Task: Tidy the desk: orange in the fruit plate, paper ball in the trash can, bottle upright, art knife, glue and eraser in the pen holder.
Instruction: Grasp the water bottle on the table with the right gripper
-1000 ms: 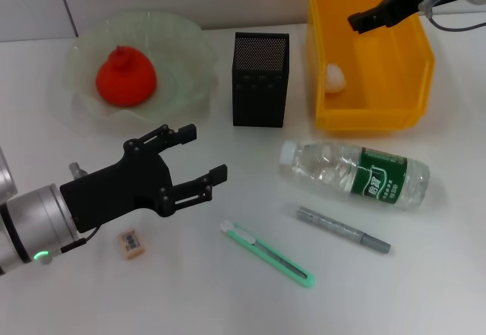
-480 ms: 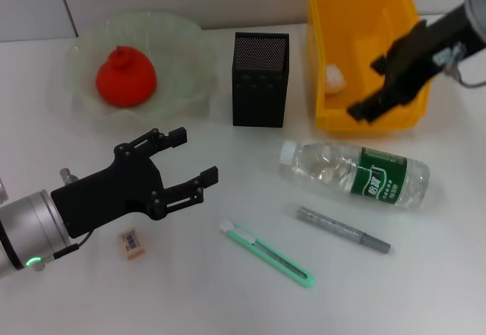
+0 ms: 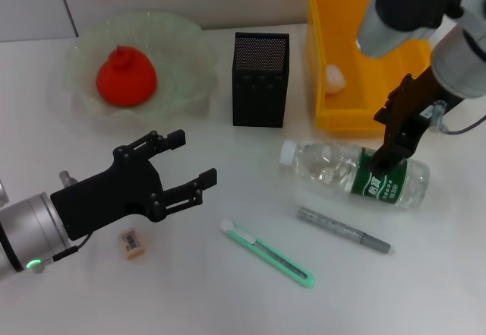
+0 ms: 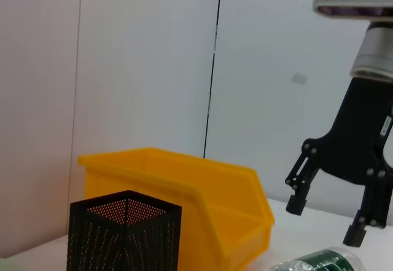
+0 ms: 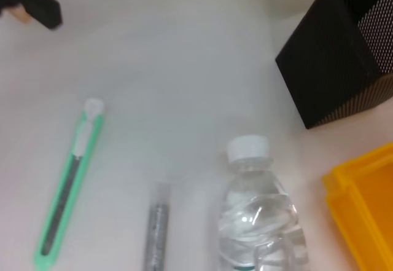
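While the clear plastic water bottle (image 3: pixel 354 175) lies on its side between the yellow bin (image 3: pixel 366 58) and the grey glue stick (image 3: pixel 343 229), my right gripper (image 3: pixel 392 139) hovers spread over its green label. I should straddle the body squarely (it may roll) before closing. My left gripper (image 3: pixel 181 165), also open, idles near the eraser (image 3: pixel 131 244). Only my right wrist view shows the cap (image 5: pixel 248 148) close up.

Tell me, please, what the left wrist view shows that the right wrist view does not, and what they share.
Only the left wrist view shows the right pincer, open and hanging above the bottle, plus the trash can's whole front. Only the right wrist view shows the art knife, the glue and the bottle's white cap. Both show the pen holder, trash can and bottle.
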Available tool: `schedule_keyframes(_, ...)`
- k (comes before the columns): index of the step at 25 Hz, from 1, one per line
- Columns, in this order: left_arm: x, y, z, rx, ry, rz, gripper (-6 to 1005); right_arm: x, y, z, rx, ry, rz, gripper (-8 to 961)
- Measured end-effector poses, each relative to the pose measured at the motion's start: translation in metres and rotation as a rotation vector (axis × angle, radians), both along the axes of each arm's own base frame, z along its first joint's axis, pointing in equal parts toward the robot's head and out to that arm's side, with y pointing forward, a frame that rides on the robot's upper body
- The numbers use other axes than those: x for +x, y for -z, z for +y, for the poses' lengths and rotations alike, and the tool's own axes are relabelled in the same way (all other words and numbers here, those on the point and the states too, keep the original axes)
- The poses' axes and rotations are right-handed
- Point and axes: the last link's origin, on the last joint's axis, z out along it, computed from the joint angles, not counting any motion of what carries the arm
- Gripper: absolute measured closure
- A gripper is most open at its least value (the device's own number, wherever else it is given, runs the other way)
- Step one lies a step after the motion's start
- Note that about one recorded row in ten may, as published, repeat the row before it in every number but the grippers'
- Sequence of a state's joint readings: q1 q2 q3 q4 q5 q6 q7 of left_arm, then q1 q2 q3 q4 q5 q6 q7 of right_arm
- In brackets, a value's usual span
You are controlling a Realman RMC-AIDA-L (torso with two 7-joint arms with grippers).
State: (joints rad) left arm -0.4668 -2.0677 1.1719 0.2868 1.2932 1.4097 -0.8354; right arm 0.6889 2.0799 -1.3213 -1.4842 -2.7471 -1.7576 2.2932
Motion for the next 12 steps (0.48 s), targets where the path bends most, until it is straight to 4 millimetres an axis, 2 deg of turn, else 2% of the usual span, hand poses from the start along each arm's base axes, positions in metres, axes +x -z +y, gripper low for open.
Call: schedule_keyframes(12,-0.002,0.0,-0.001,0.001,-0.005,0.002,235,0.017,0.022,0.01,-0.014,0.04,-0.008,128)
